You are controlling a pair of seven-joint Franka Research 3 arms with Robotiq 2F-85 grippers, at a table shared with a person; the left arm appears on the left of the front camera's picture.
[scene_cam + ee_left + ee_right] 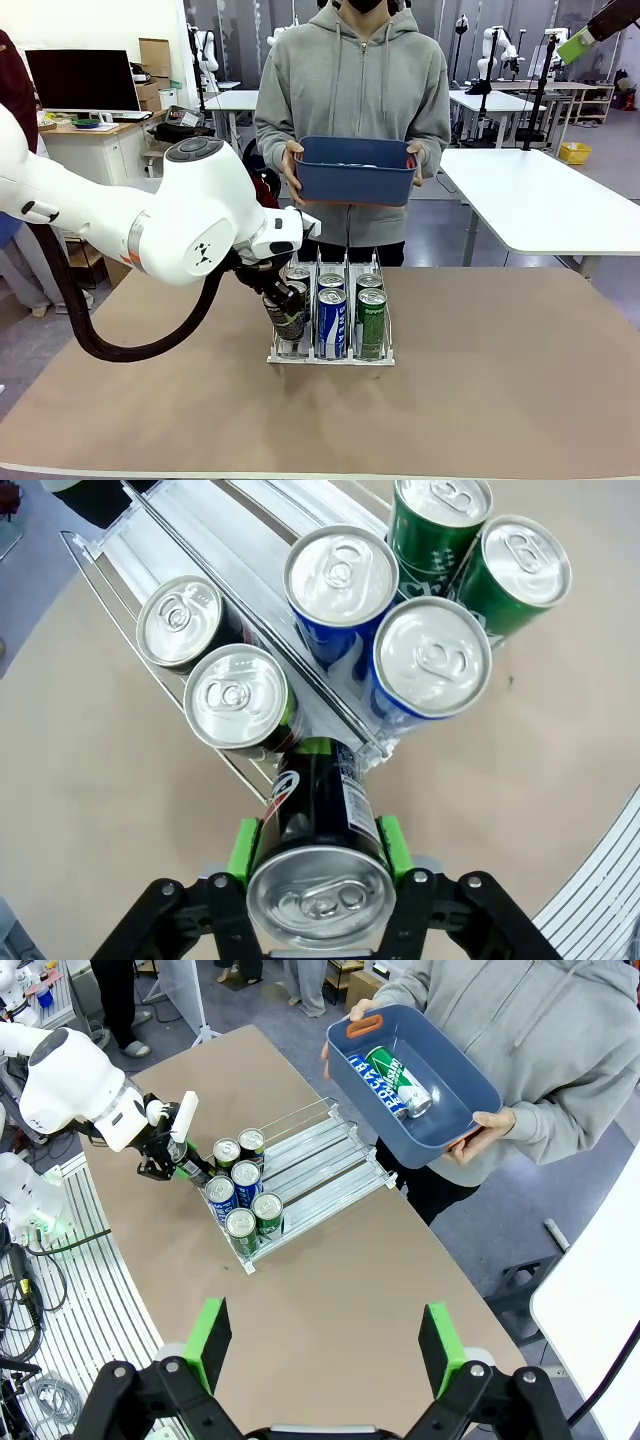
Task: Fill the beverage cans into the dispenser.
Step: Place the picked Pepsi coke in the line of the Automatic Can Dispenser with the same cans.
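Six cans stand in the rack (215,525): two dark cans (236,696), two blue cans (340,575) and two green cans (525,565). Your left gripper (320,852) squeezes one more dark can (315,795) between its green pads, holding it near the top. This held can hangs at the front end of the dark lane, just beside the front dark one. You cannot tell if it touches the rack's front edge.

The front of that lane looks open. The free room seems to be right there, in front of the two dark cans. So there is no need to lift your can over the silver tops. Keep it at the front end and line it up between the wires. Hold it straight up so it does not tip. Go down slowly, and let go only when the bottom sits flat. A bump could knock the standing cans over.

Your right gripper (322,1320) is spread wide and holds nothing, high over the table (400,1260). A person (350,90) holds a blue bin (355,175) with more cans (395,1080) lying inside.
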